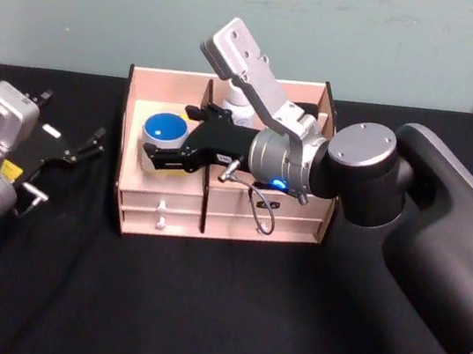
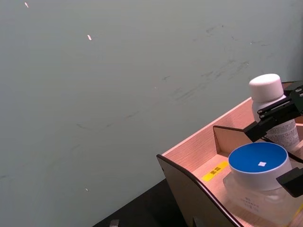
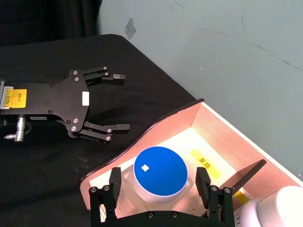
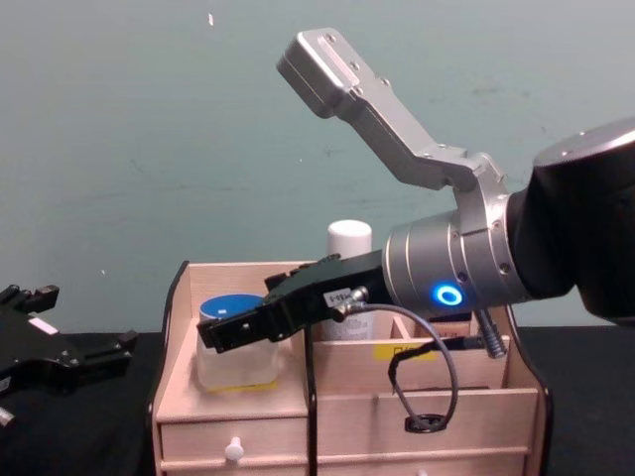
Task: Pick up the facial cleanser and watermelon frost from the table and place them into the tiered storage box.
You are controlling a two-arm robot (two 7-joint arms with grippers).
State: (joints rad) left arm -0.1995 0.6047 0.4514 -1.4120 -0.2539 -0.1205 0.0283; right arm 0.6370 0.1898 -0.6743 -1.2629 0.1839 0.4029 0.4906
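The tiered storage box (image 1: pixel 239 222) of pale wood stands mid-table. A clear jar with a blue lid (image 1: pixel 166 126) rests in its front left compartment (image 3: pixel 203 158). A white-capped bottle (image 1: pixel 235 97) stands upright in a rear compartment. I cannot tell which one is the facial cleanser and which the watermelon frost. My right gripper (image 1: pixel 167 135) reaches over the box, open, one finger on each side of the jar (image 3: pixel 160 171) with small gaps. My left gripper (image 1: pixel 80 149) is open, low over the table left of the box.
The black table (image 1: pixel 198 314) spreads in front of and beside the box. A pale green wall (image 1: pixel 84 3) stands close behind. The box has white-knobbed drawers (image 1: pixel 160 210) and a yellow label (image 3: pixel 204 163). A loose cable loop (image 1: pixel 262 212) hangs from my right wrist.
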